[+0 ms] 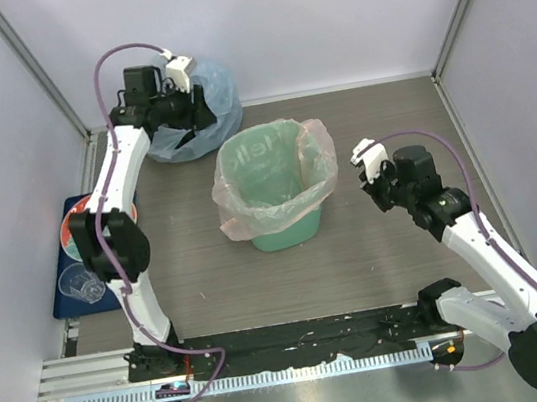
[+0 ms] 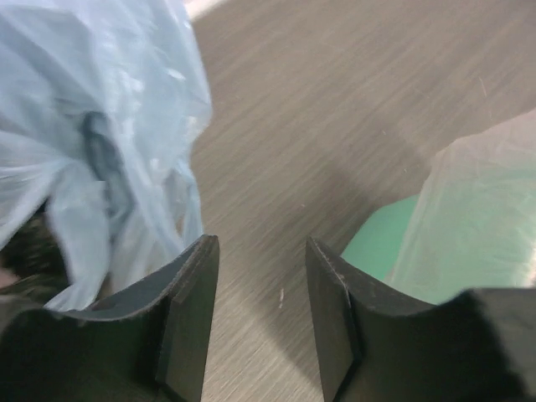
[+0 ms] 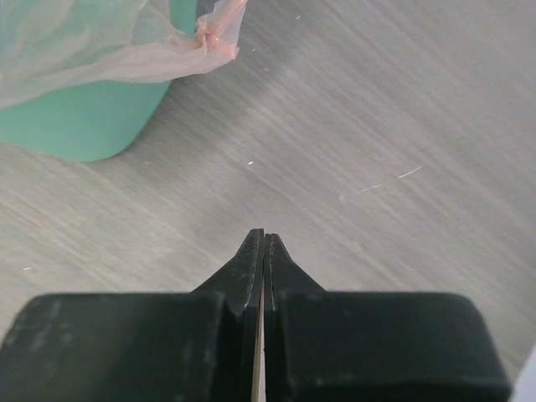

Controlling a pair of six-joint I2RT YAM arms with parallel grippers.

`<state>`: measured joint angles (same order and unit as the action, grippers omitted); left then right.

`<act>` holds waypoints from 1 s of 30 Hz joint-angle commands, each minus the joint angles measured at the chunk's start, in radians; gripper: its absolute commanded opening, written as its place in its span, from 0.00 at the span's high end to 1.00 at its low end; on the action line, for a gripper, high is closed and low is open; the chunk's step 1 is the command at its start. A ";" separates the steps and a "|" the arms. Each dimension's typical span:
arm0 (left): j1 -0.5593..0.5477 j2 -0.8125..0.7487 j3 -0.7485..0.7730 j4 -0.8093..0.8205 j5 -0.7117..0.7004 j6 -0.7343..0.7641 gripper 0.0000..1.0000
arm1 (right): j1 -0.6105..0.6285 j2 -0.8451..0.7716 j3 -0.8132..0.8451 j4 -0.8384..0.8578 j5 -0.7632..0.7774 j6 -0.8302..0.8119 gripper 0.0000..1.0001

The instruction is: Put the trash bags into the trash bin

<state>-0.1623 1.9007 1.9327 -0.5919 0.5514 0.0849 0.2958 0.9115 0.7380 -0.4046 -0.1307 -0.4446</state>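
The mint-green trash bin (image 1: 288, 230) stands upright mid-table. The pale-pink trash bag (image 1: 319, 148) lines it, its rim folded out over the bin's mouth and hanging down the sides. My left gripper (image 1: 204, 118) is open and empty, high over the table between the bulging pale-blue bag (image 1: 216, 87) and the bin. In the left wrist view the open gripper (image 2: 261, 251) has the blue bag (image 2: 100, 126) to its left and the bin (image 2: 381, 243) with the pink bag (image 2: 477, 218) to its right. My right gripper (image 1: 371, 186) is shut and empty, right of the bin. The right wrist view shows the shut gripper (image 3: 265, 239), with the bin (image 3: 84, 117) and pink bag (image 3: 126, 50) at upper left.
A blue mat (image 1: 70, 291) at the left edge holds a red plate (image 1: 72, 235) and a clear plastic cup (image 1: 84, 284). Walls and metal frame posts close in the back and sides. A black strip and rail run along the near edge.
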 commanded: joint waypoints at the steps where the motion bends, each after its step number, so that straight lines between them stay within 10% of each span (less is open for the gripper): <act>1: -0.003 0.078 0.069 -0.100 0.252 0.084 0.55 | -0.062 0.042 0.122 -0.185 -0.118 0.193 0.99; 13: -0.037 -0.506 -0.633 -0.022 0.337 0.098 0.60 | -0.165 0.211 0.296 -0.437 -0.513 0.307 0.99; 18: -0.059 -0.644 -0.770 0.006 0.253 0.012 0.55 | -0.175 0.381 0.334 -0.485 -0.682 0.596 0.99; 24: -0.034 -0.706 -0.848 0.125 0.088 -0.072 0.41 | -0.166 0.313 0.062 -0.072 -0.793 1.147 0.99; 30: 0.001 -0.665 -0.810 0.201 -0.022 -0.041 0.38 | -0.058 0.355 -0.017 0.286 -0.741 1.284 0.99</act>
<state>-0.1806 1.2152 1.0683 -0.5106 0.6231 0.0261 0.2020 1.2636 0.7261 -0.4370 -0.8581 0.6384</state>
